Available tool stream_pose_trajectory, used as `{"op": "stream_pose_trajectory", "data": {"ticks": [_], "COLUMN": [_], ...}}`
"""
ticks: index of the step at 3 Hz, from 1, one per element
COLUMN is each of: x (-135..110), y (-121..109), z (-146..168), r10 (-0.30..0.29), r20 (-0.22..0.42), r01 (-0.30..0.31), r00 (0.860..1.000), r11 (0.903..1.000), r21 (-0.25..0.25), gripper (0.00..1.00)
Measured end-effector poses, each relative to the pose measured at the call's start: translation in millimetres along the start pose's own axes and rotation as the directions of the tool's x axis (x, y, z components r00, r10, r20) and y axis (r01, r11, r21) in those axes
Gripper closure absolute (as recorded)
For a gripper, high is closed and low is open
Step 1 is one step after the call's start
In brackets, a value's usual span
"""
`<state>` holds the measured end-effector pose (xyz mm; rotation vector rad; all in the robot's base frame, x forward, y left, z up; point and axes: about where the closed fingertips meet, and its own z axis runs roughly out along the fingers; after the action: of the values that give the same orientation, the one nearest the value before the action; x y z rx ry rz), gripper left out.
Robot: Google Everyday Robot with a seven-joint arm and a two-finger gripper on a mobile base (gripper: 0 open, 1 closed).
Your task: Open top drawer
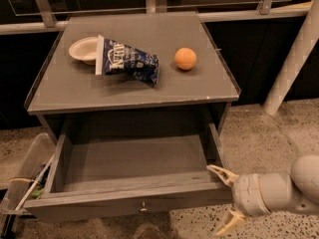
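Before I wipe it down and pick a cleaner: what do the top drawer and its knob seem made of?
Top drawer: probably wood or board painted matte dark grey; flat, dull, square-cut edges. Knob: likely metal, small, with a pale glint. The pincer sits open at the drawer's right front corner.

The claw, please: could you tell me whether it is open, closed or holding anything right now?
Claw: open, holding nothing, at the right front corner of the pulled-out top drawer.
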<state>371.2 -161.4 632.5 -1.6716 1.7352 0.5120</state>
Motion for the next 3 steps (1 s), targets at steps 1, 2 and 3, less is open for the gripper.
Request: {"op": "stream_pose_trajectory", "data": {"ticks": [1, 2, 3], "x": [-2.3, -4.5, -7.2], "y": [2.5, 1.3, -1.3], "z": [-2.3, -4.5, -7.4], "r10": [0.001, 0.001, 0.001], "r20": [0.002, 0.002, 0.002], "r01": [-0.001, -0.001, -0.001], "r00": [1.0, 1.0, 1.0], "r11": [1.0, 1.0, 1.0], "r21": [0.0, 0.0, 0.0], "gripper": [0.37, 0.6, 0.84]}}
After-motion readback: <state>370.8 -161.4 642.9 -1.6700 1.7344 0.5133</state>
